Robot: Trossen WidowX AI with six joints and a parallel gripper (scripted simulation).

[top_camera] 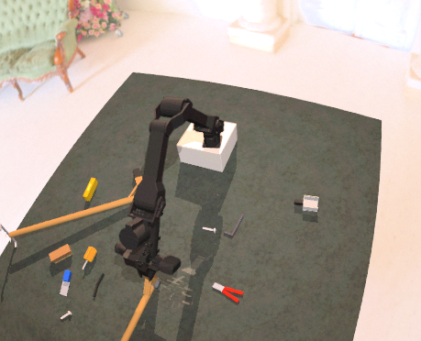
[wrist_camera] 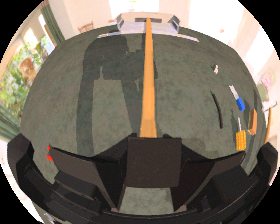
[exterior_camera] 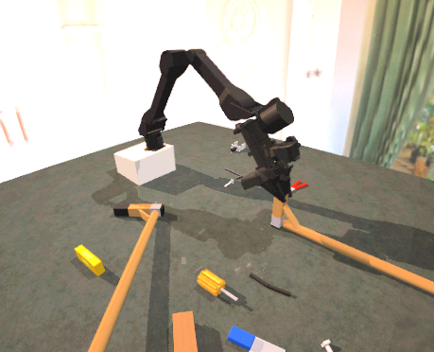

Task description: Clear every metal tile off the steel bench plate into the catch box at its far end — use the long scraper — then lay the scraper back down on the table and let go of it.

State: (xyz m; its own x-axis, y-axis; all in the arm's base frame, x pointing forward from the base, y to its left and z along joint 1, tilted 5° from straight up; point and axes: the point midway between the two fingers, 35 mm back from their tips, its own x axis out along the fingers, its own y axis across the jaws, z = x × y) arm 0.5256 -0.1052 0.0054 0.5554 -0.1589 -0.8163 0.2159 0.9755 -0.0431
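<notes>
My gripper (top_camera: 150, 275) (exterior_camera: 283, 196) (wrist_camera: 154, 162) is shut on the dark grip of a long orange-handled tool, the long scraper (top_camera: 138, 312) (exterior_camera: 360, 253) (wrist_camera: 148, 85) by its look. Its grip stands upright with the grey end down, and the pole runs away from the arm, out of the top and exterior views. In the wrist view the pole reaches a pale grey plate with raised side parts (wrist_camera: 133, 27), likely the steel bench plate. A thin pale line crosses just before it; whether it is blade or plate edge I cannot tell. Metal tiles and the catch box cannot be made out.
A second long-handled tool (top_camera: 72, 216) (exterior_camera: 126, 279) has a thin pale head. Near it are a yellow block (top_camera: 90, 189) (exterior_camera: 90, 259), an orange screwdriver (top_camera: 90, 255) (exterior_camera: 212, 282) and an orange-brown block (top_camera: 60, 253) (exterior_camera: 184, 331). Red-handled pliers (top_camera: 232, 292) (exterior_camera: 299, 185) lie on the other side.
</notes>
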